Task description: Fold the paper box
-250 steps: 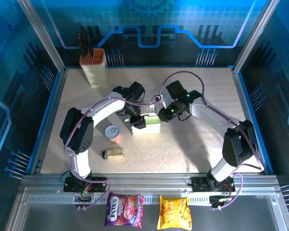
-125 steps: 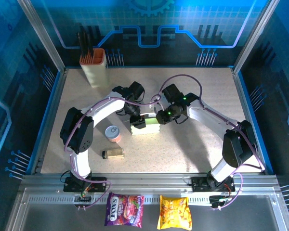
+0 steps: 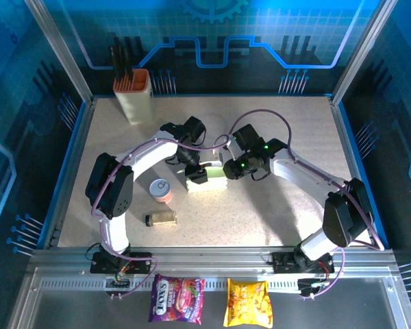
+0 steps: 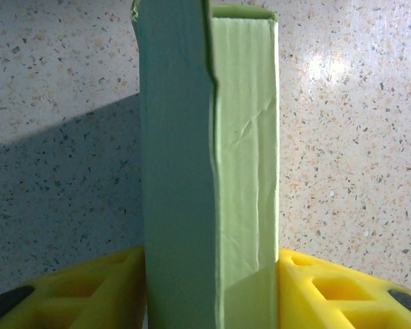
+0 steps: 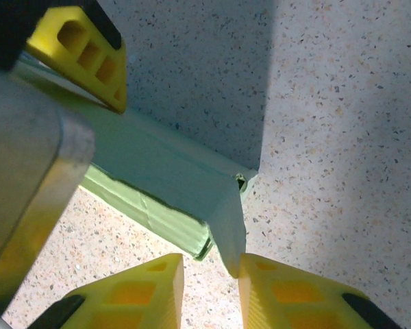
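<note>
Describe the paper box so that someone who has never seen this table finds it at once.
On the speckled table, go to the middle. There sits the paper box, low and rectangular. It alone is plain pale green card; the can to its left is round and silver-topped.

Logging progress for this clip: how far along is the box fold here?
Done: the paper box stands as a shallow box with raised walls. In hand: the left gripper clamps one side; the right gripper sits slightly open around the corner of an end flap. Left: probably tucking that flap.
</note>
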Robot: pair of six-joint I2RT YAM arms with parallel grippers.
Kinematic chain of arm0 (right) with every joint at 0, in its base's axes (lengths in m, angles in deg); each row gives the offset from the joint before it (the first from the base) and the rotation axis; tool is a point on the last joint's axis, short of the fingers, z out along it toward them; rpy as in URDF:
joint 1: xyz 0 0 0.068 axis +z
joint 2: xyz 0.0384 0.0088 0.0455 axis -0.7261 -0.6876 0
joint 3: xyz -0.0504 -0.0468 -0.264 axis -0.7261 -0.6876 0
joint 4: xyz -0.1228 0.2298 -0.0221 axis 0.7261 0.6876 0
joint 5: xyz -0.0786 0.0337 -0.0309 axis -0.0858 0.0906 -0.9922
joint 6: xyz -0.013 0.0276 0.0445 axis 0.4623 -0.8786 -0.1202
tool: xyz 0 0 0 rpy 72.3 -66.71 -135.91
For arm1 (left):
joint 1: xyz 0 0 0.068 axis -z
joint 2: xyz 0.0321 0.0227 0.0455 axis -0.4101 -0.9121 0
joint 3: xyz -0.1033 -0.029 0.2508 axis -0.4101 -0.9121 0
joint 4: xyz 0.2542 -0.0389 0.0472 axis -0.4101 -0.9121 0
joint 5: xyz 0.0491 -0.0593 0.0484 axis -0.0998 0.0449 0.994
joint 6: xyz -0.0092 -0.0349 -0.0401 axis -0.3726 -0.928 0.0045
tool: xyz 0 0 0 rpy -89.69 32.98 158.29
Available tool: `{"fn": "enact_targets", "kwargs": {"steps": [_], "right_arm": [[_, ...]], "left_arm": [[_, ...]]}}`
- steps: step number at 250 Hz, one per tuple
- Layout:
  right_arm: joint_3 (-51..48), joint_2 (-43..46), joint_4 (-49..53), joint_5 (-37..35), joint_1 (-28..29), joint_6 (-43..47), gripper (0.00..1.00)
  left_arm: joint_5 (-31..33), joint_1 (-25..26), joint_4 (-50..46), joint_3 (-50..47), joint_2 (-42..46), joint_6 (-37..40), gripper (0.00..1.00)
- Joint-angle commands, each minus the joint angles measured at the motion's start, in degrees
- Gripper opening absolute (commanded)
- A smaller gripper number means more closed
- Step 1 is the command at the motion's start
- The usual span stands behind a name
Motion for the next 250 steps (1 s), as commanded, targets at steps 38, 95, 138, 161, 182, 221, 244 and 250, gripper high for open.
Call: {"fn": "enact_targets", "kwargs": {"steps": [38,95,138,161,182,221,244,250], "right_arm": [[0.4,-1.9,-2.0,-1.3,0.5,1.1,0.19],[1.1,-1.2,-1.2,-1.6,0.6,-1.4,0.09],[3.5,-1.1,0.7,-0.4,0.6,-5.3,0.07],[5.9,-2.2,3.2,0.1,0.7,-7.4,0.07],[7.5,-3.4,4.8,0.6,0.7,-8.9,0.08],[8.1,-3.9,5.1,1.8,0.8,-11.1,0.07],[7.9,-4.0,5.2,1.9,0.8,-12.4,0.07],[7.8,-4.1,5.1,2.0,0.8,-12.7,0.07]], "left_arm": [[-2.5,-0.2,-1.9,1.0,-0.8,0.7,0.49],[-2.7,-0.2,-1.8,1.0,-0.9,0.7,0.49],[-3.0,-0.2,-1.8,1.1,-1.1,0.6,0.50],[-3.2,-0.1,-1.9,1.1,-1.4,0.6,0.50],[-3.3,0.0,-1.9,1.2,-1.6,0.6,0.49],[-3.4,0.2,-2.1,1.3,-1.9,0.6,0.49],[-3.1,0.2,-2.1,1.3,-2.0,0.7,0.49],[-3.1,0.2,-2.1,1.4,-1.9,0.7,0.49]]}}
